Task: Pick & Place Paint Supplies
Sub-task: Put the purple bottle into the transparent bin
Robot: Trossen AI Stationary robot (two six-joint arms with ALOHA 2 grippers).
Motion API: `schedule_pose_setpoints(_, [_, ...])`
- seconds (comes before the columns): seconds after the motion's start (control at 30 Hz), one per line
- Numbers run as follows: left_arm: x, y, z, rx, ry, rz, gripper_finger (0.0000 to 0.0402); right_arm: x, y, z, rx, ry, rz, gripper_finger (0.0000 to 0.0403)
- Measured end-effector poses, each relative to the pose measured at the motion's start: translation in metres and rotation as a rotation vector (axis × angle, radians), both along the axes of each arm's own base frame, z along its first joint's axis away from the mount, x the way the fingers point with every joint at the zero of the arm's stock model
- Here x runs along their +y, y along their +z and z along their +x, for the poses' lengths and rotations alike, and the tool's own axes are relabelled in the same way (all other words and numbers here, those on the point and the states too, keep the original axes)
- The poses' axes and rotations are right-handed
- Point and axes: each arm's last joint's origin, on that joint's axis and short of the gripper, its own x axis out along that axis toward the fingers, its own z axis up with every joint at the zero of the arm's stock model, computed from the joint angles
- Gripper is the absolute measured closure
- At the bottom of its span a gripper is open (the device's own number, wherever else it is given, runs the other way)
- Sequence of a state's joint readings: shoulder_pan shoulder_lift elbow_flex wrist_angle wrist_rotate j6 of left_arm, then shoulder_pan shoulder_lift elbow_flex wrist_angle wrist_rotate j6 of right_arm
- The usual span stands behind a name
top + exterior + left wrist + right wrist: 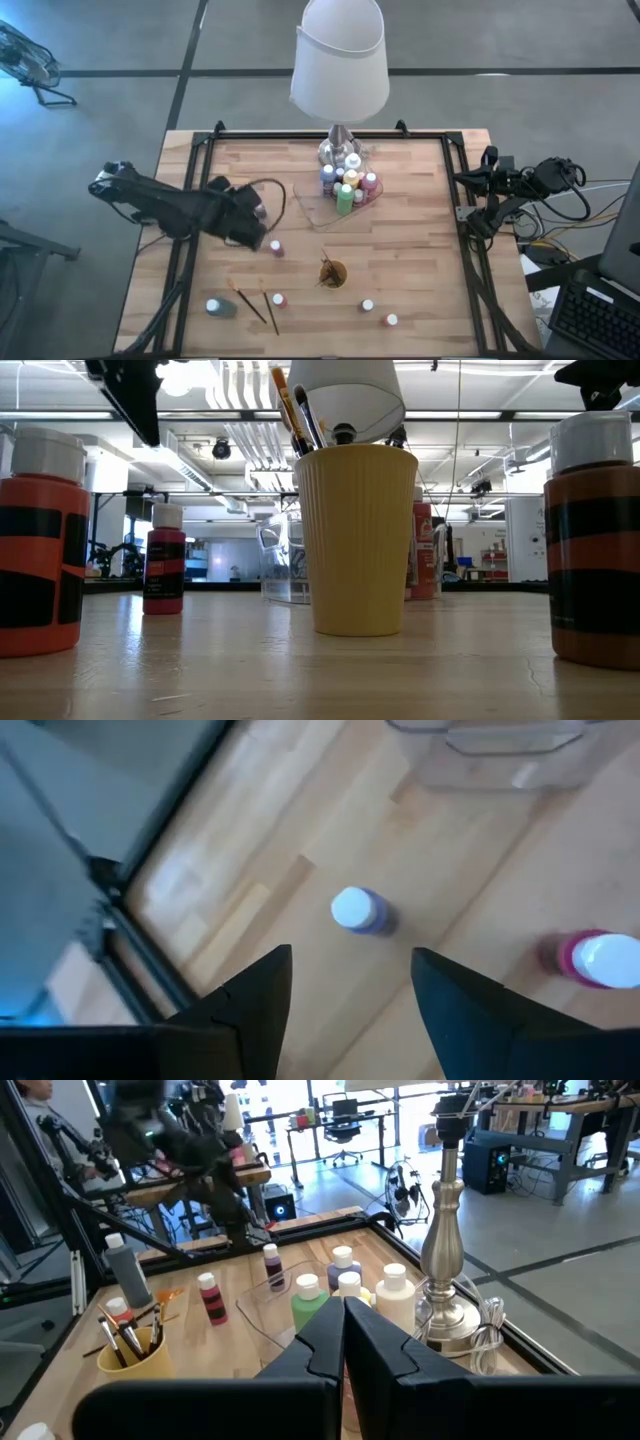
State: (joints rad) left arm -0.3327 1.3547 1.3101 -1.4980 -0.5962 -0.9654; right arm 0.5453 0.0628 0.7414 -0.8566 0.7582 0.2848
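My left gripper [350,985] hovers, jaws open, above a purple bottle [357,910] that only my wrist shows clearly, while my right gripper [345,1330] waits closed at the table [420,250] edge.

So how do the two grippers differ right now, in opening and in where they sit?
The left gripper is open, while the right gripper is shut with its fingers pressed together. The left gripper hangs over the table above a purple paint bottle, holding nothing; the right gripper waits at the table's right edge, away from the loose bottles. Neither holds anything.
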Motion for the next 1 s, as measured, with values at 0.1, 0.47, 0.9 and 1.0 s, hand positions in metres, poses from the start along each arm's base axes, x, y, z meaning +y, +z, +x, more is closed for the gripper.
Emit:
schedule_pose_setpoints(0.1, [0.015, -0.004, -0.003, -0.037, 0.000, -0.074, 0.0197, 0.000, 0.000, 0.000, 0.000, 0.000, 0.000, 0.0394])
schedule_pose_setpoints(0.47, [0.067, -0.029, -0.007, -0.097, 0.052, -0.237, 0.0209, 0.000, 0.000, 0.000, 0.000, 0.000, 0.000, 0.0394])
schedule_pose_setpoints(0.9, [0.079, -0.061, -0.005, -0.097, 0.058, -0.310, 0.0209, 0.000, 0.000, 0.000, 0.000, -0.001, 0.000, 0.0394])
schedule_pose_setpoints(1.0, [0.079, -0.064, -0.004, -0.100, 0.058, -0.317, 0.0209, 0.000, 0.000, 0.000, 0.000, -0.001, 0.000, 0.0394])
